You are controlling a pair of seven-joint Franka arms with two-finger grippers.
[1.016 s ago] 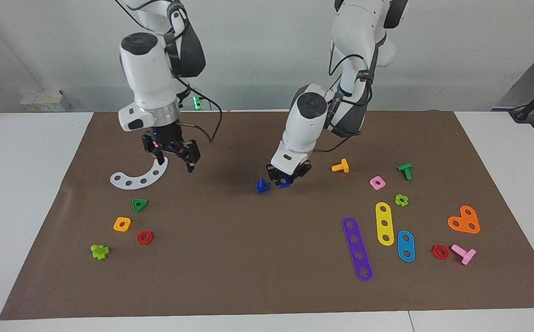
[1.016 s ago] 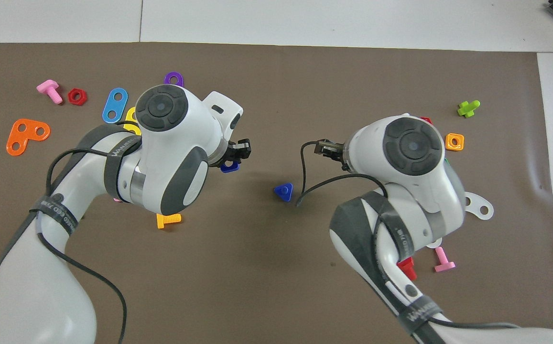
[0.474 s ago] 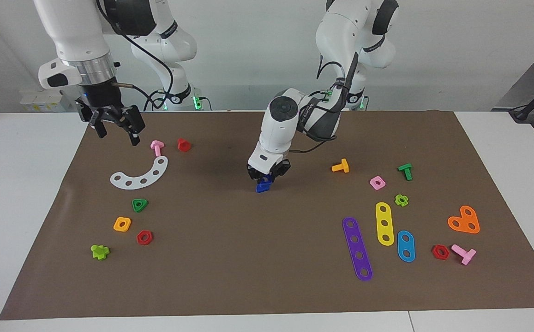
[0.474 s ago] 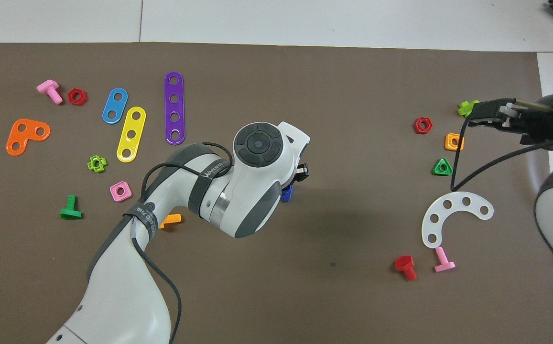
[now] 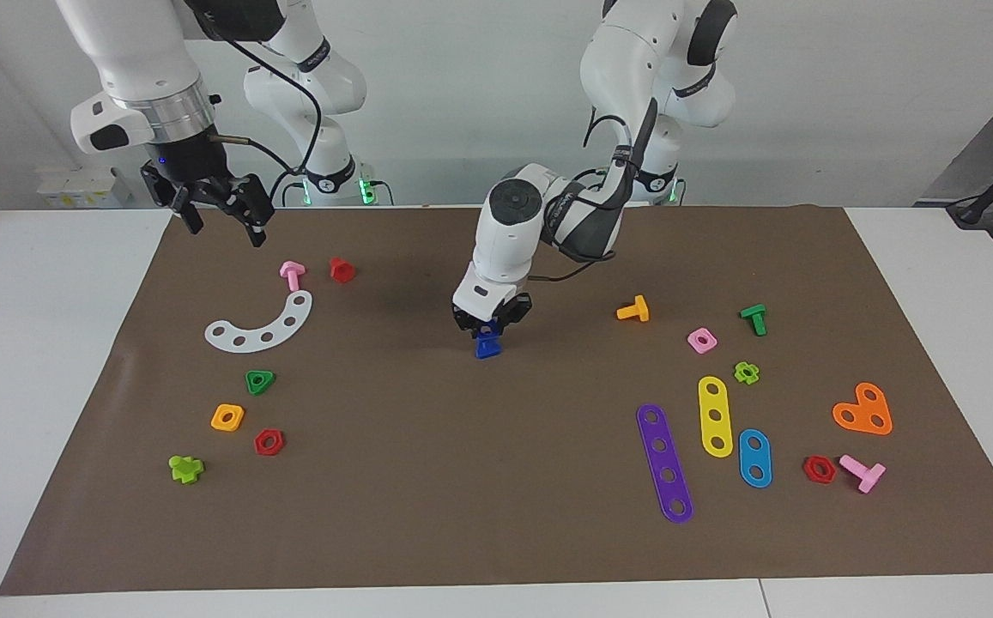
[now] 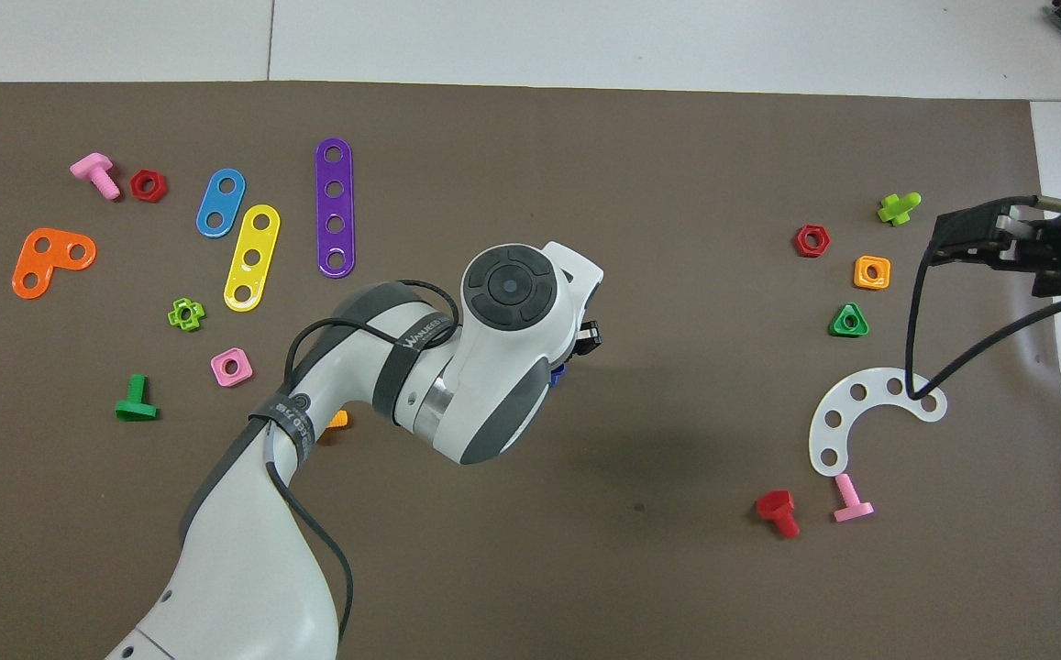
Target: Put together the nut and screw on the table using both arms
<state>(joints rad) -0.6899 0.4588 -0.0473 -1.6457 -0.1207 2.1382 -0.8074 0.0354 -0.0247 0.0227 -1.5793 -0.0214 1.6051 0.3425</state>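
Observation:
The dark blue screw (image 5: pixel 486 348) stands on the brown mat (image 5: pixel 427 498) near the table's middle. My left gripper (image 5: pixel 489 326) is low over it, shut on the dark blue nut (image 5: pixel 488 327), which sits right on top of the screw. In the overhead view the left wrist hides the nut and only a blue edge of the screw (image 6: pixel 556 372) shows beside one finger (image 6: pixel 589 335). My right gripper (image 5: pixel 223 232) is open and empty, raised over the mat's edge at the right arm's end; it also shows in the overhead view (image 6: pixel 943 240).
A white curved strip (image 5: pixel 260 324), pink bolt (image 5: pixel 292 273), red bolt (image 5: pixel 342 269), green triangular nut (image 5: pixel 260 381) and orange nut (image 5: pixel 227 417) lie toward the right arm's end. An orange bolt (image 5: pixel 633 309), pink nut (image 5: pixel 701 340) and coloured strips (image 5: pixel 664 463) lie toward the left arm's end.
My left gripper carried the nut sideways from beside the screw to right over it. My right arm drew back from the mat's middle and rose to its own end of the table.

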